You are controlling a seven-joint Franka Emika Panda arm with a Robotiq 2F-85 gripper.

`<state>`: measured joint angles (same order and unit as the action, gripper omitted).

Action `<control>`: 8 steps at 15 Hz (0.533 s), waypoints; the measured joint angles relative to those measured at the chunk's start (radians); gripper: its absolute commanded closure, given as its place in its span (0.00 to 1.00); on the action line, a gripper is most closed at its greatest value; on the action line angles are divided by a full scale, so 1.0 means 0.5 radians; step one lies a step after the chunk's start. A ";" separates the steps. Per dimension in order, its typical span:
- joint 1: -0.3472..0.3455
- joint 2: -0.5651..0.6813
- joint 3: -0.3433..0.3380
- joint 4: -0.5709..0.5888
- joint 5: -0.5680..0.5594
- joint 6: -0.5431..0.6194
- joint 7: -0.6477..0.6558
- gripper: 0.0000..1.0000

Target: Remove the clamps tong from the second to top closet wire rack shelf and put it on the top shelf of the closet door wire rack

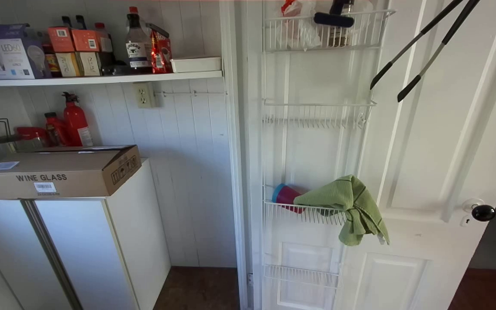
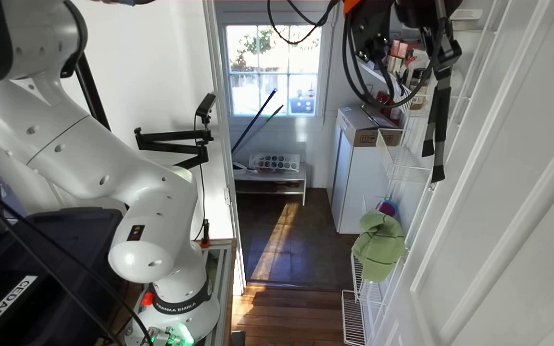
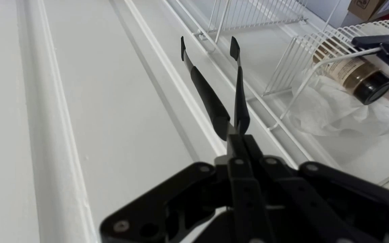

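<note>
Half the job looks done: your black fingers (image 3: 237, 148) grip the long black-and-silver tongs (image 3: 240, 101) in front of the white panelled door (image 1: 429, 146), off the white wire second-from-top shelf (image 1: 317, 104), leaving you to set them on the white wire top shelf (image 1: 373, 12).
</note>
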<state>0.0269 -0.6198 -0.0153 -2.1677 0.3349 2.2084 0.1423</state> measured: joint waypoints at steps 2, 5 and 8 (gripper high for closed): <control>-0.001 -0.002 -0.021 0.028 -0.005 -0.030 -0.052 0.99; -0.001 -0.007 -0.067 0.119 -0.005 -0.097 -0.119 0.99; -0.001 -0.008 -0.105 0.252 -0.005 -0.194 -0.160 0.99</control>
<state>0.0264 -0.6240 -0.0676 -2.0415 0.3323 2.1113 0.0623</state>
